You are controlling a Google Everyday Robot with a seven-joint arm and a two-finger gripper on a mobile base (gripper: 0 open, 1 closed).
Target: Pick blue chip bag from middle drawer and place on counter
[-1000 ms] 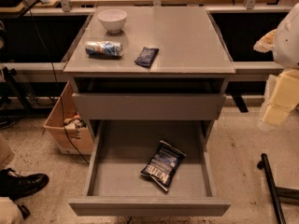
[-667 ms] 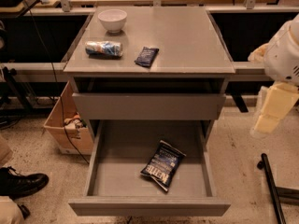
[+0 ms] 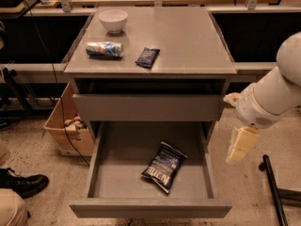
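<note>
The blue chip bag (image 3: 163, 166), dark navy foil with white lettering, lies flat on the floor of the open middle drawer (image 3: 115, 166), right of its middle. The grey counter (image 3: 188, 41) tops the cabinet above. My gripper (image 3: 239, 146) hangs pale and cream-coloured from the white arm at the right, outside the drawer's right wall and above floor level, well apart from the bag.
On the counter stand a white bowl (image 3: 113, 20), a blue-and-white can (image 3: 104, 49) lying on its side, and a small flat dark-blue packet (image 3: 147, 57). A cardboard box (image 3: 66, 128) sits left of the cabinet. A person's shoe (image 3: 23, 183) is at lower left. A black pole (image 3: 275, 189) lies at lower right.
My arm has swung in from the right edge, leftward and down, bringing the gripper closer to the drawer's right side. The bag and counter items have not moved.
</note>
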